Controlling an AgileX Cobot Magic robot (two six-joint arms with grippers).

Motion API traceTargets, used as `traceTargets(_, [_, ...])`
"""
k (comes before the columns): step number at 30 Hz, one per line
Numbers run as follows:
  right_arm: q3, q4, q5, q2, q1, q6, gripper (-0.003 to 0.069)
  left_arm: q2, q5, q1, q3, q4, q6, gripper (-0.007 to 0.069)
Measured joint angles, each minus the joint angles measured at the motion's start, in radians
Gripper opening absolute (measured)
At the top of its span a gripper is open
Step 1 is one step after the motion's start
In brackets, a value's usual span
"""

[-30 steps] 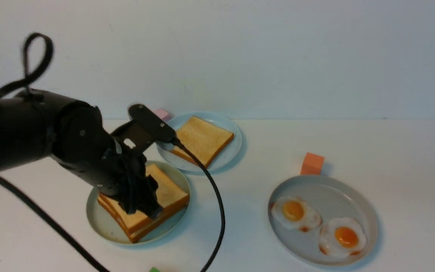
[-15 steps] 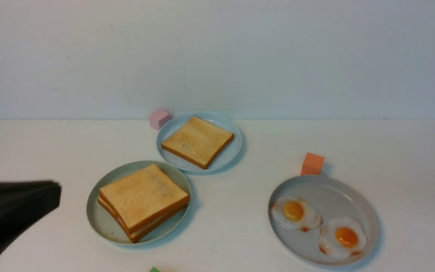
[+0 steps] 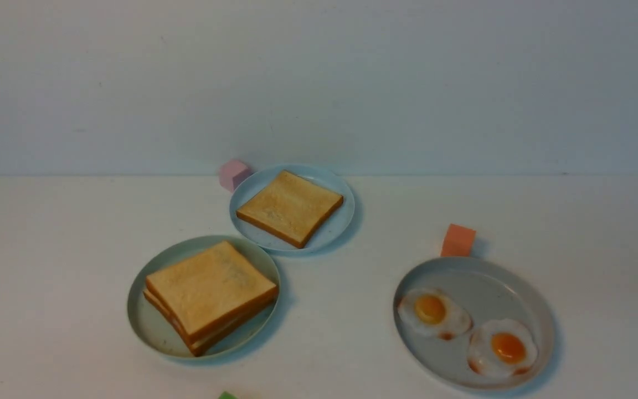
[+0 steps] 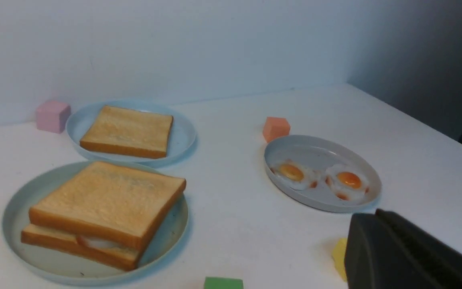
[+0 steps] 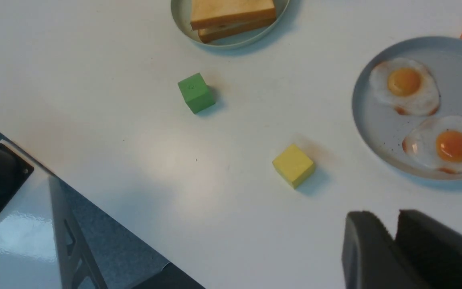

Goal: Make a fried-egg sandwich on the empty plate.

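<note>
1. White tabletop (image 3: pixel 352 244) is running back to a plain pale wall, and neither arm is showing in the front view.
2. The fried-egg sandwich (image 3: pixel 211 293) is sitting on the mint-green plate (image 3: pixel 146 327), the one the task calls empty. Two toast slices are lying stacked, with a thin white egg layer peeking out between them.
3. The left gripper (image 4: pixel 375 241) is hanging well apart from the sandwich, which is lying out ahead of it. Its jaws are pressing together and gripping nothing.
4. The right gripper (image 5: pixel 397 241) is hovering over bare table, nearer to the grey-blue plate (image 3: pixel 485 277) than to the sandwich. Two fried eggs (image 3: pixel 432 313) are lying on that plate. Its fingers are sitting close, with only a thin seam between them and nothing in it. Whether they are fully closed I cannot tell.
5. A single toast slice (image 3: pixel 290 206) is resting on the pale blue plate (image 3: pixel 336 228), beyond the sandwich from either gripper.
6. Judging by this, the build is looking finished: bread, egg and bread are sitting on the right plate, and nothing is touching them.
7. At most, parking the arms is remaining. The spare toast and eggs are not needing to move.
</note>
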Motion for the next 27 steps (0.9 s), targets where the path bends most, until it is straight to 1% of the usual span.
traceTargets(4, [0.0,0.0,0.001,0.0,0.0,0.0,0.0145,0.001,0.0,0.0,0.028,-0.014,-0.001,-0.0013])
traceTargets(7, [0.0,0.004,0.001,-0.003,-0.023,0.0,0.0148,0.0,0.001,0.0,0.037,-0.016,-0.001,-0.0013])
traceTargets(9, [0.0,0.018,0.002,-0.011,-0.082,0.0,0.0148,0.0,0.001,0.0,0.037,-0.016,-0.001,-0.0013])
traceTargets(10, [0.0,0.021,0.002,-0.014,-0.097,0.0,0.0149,0.0,0.001,0.0,0.037,-0.016,-0.001,-0.0013])
traceTargets(11, [0.001,0.037,0.002,-0.031,-0.183,0.0,0.0153,0.001,0.001,0.0,0.037,-0.016,-0.001,-0.0013])
traceTargets(12, [0.001,0.038,0.002,-0.036,-0.201,0.0,0.0153,0.0,0.001,0.0,0.037,-0.016,-0.001,-0.0013])
traceTargets(14, [0.001,0.039,0.002,-0.076,-0.316,0.0,0.0155,0.0,0.001,0.0,0.037,-0.016,-0.001,-0.0013])
traceTargets(15, [0.001,0.036,0.002,-0.084,-0.325,0.0,0.0155,0.0,0.001,0.0,0.037,-0.016,-0.001,-0.0013])
traceTargets(17, [0.001,0.022,0.003,-0.145,-0.451,0.0,0.0158,0.0,0.001,0.0,0.037,-0.016,-0.001,-0.0013])
traceTargets(18, [0.001,0.021,0.003,-0.145,-0.461,0.0,0.0158,0.0,0.001,0.0,0.037,-0.016,-0.001,-0.0013])
traceTargets(19, [0.001,0.009,0.004,-0.169,-0.509,0.0,0.0158,0.0,0.001,0.0,0.037,-0.016,-0.001,-0.0013])
traceTargets(20, [0.001,0.002,0.005,-0.206,-0.584,0.0,0.0154,0.0,0.001,0.0,0.037,-0.017,-0.001,-0.0013])
traceTargets(23, [0.027,0.008,-0.022,-0.284,-0.726,-0.034,0.0112,0.0,0.001,0.0,0.037,-0.017,-0.001,-0.0013])
traceTargets(24, [0.027,0.008,-0.022,-0.289,-0.726,-0.034,0.0112,0.0,0.001,0.0,0.037,-0.017,-0.001,-0.0013])
traceTargets(25, [0.096,0.031,-0.089,-0.33,-0.803,-0.096,0.0063,0.0,0.001,0.0,0.037,-0.017,-0.001,-0.0013])
traceTargets(26, [0.115,0.041,-0.121,-0.345,-0.819,-0.11,0.0052,0.0,0.001,0.0,0.037,-0.017,-0.001,-0.0013])
traceTargets(27, [0.172,0.064,-0.18,-0.376,-0.865,-0.152,0.0022,0.0,0.001,0.0,0.037,-0.017,-0.001,-0.0013])
